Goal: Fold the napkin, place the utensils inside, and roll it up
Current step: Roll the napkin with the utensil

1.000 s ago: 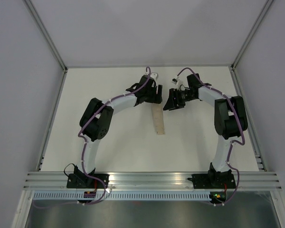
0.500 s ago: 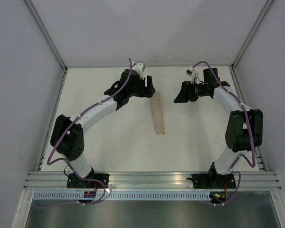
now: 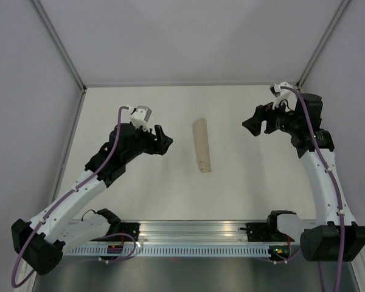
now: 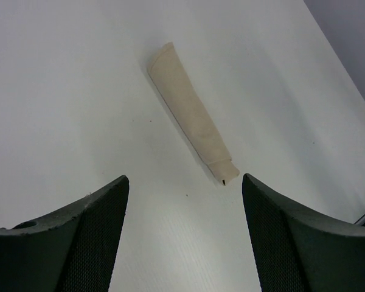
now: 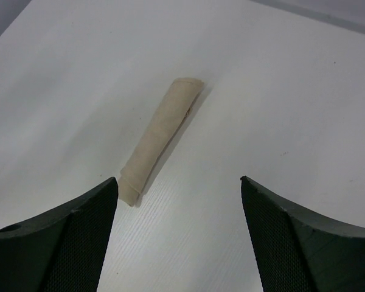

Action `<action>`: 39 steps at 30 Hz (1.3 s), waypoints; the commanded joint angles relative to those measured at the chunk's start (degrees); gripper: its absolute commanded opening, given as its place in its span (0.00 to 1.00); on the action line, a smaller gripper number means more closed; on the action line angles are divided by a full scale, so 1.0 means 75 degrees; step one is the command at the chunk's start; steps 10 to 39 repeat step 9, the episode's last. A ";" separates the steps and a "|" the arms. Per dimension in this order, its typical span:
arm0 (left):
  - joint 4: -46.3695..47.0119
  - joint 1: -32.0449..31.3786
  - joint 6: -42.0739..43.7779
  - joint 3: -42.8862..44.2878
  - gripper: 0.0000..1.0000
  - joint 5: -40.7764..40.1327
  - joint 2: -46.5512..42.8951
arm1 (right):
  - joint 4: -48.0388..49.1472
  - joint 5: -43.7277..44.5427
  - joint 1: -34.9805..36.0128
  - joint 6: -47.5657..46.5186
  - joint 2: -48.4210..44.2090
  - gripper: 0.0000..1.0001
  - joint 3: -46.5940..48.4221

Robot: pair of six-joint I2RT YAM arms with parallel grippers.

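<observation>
The tan napkin (image 3: pixel 201 146) lies rolled into a slim tube in the middle of the white table. It also shows in the left wrist view (image 4: pixel 190 114) and the right wrist view (image 5: pixel 160 139). The fork is hidden; no handle or tines show. My left gripper (image 3: pixel 163 142) is open and empty, to the left of the roll and apart from it. My right gripper (image 3: pixel 252 126) is open and empty, to the right of the roll and apart from it. In both wrist views the jaws stand wide with bare table between them.
The white table (image 3: pixel 146 188) is bounded by grey walls and a metal frame post at the back left (image 3: pixel 61 45) and back right (image 3: pixel 319 45). A metal rail (image 3: pixel 194 231) with both arm bases runs along the near edge.
Both grippers have drawn back from the roll, the left one to the left and nearer, the right one to the right. The roll has not moved.
</observation>
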 commanded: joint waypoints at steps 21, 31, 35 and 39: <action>-0.0848 0.0019 0.0049 -0.0305 0.80 -0.0323 -0.1176 | 0.0428 0.0552 0.0000 0.0467 -0.0660 0.88 -0.0323; -0.0848 0.0019 0.0049 -0.0305 0.80 -0.0323 -0.1176 | 0.0428 0.0552 0.0000 0.0467 -0.0660 0.88 -0.0323; -0.0848 0.0019 0.0049 -0.0305 0.80 -0.0323 -0.1176 | 0.0428 0.0552 0.0000 0.0467 -0.0660 0.88 -0.0323; -0.0848 0.0019 0.0049 -0.0305 0.80 -0.0323 -0.1176 | 0.0428 0.0552 0.0000 0.0467 -0.0660 0.88 -0.0323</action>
